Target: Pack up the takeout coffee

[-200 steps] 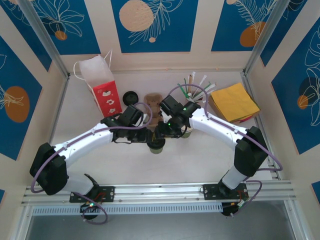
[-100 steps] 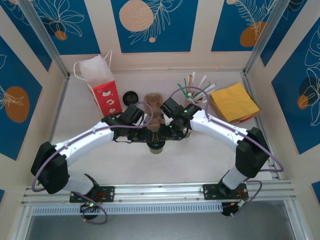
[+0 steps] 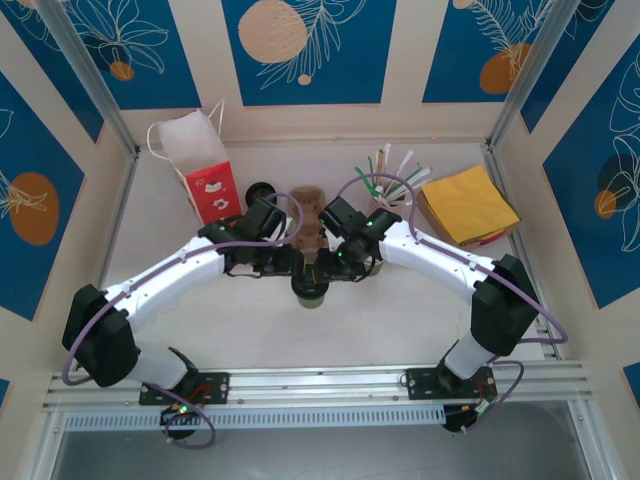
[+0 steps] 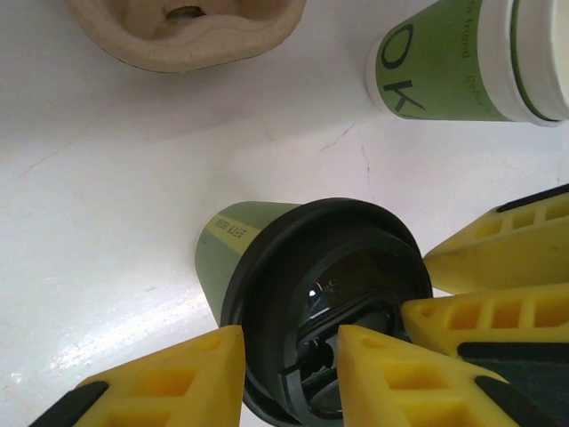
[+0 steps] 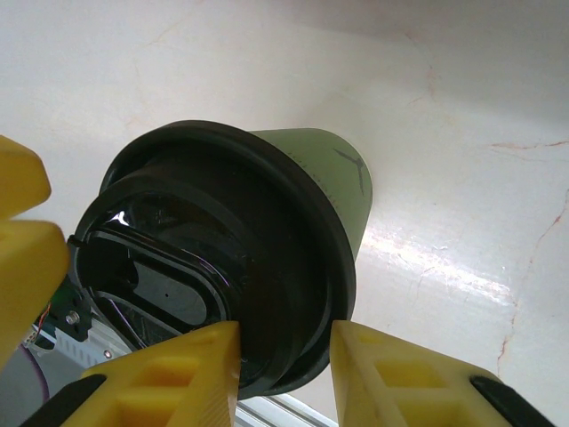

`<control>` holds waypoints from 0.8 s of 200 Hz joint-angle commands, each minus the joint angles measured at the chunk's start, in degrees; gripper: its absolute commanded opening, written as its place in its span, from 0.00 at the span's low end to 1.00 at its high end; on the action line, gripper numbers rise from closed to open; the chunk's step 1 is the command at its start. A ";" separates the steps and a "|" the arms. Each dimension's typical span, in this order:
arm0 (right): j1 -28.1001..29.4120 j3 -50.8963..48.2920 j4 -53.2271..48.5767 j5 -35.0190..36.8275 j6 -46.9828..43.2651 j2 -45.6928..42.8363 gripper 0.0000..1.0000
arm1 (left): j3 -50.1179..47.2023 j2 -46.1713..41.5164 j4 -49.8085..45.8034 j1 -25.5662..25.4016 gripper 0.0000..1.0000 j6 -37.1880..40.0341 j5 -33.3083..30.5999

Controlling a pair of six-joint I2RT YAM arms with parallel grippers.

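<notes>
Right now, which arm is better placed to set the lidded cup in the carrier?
Probably left. Both grippers are at the takeout coffee, but the left gripper faces the carrier beyond the cup; the right gripper faces back toward the rail.

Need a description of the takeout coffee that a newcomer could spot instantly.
On the white table, look at the middle, just on the near side of the brown pulp cup carrier. The takeout coffee is the small green cup there; unlike the neighbouring green cup, it wears a black lid.
</notes>
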 commanded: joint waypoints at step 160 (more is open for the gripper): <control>1.39 -2.80 -1.68 1.05 1.01 0.98 0.32 | -9.40 4.50 0.53 0.97 0.21 2.32 -1.44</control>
